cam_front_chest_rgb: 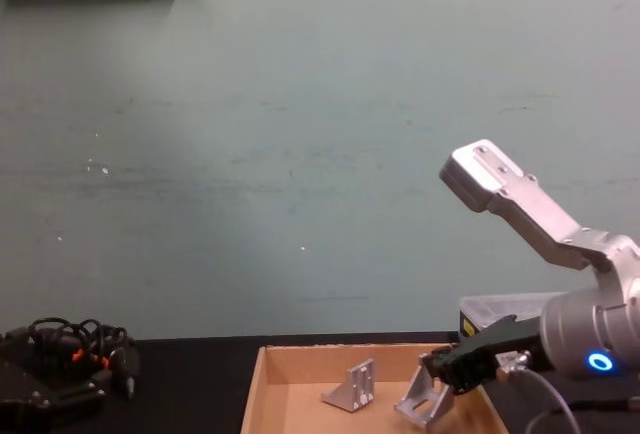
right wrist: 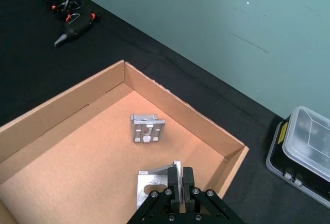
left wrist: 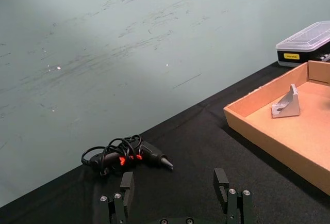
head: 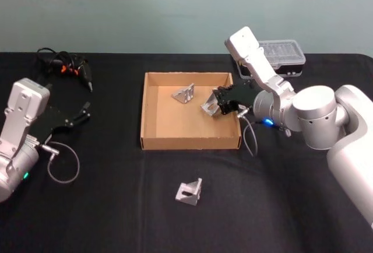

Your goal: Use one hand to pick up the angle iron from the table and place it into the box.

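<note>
The right gripper (head: 218, 105) hangs over the right part of the box (head: 189, 142), its jaws clamped on an angle iron (head: 209, 106). The right wrist view shows the jaws pinching the upright rib of that angle iron (right wrist: 154, 187), with its flat flange tilted toward the box floor. From the chest view the piece (cam_front_chest_rgb: 421, 395) sits low inside the walls and tilted; whether it touches the floor I cannot tell.

The step in hand looks like the release. To do it well:

1. Bring the piece down until a flange rests on the cardboard, so it does not drop and bounce.
2. Keep it off the right wall, which is near, and apart from the 2nd angle iron (head: 184, 94) lying toward the back of the box.
3. Part the jaws fully before lifting, then rise straight up, so that a finger does not catch the rib and drag the piece out.

A 3rd angle iron (head: 190, 192) lies on the tabletop (head: 116, 206), in front of the box and well apart from it.

The left gripper (head: 81, 113) is parked at the left of the tabletop, its jaws apart, near a corded tool (head: 67, 66).
</note>
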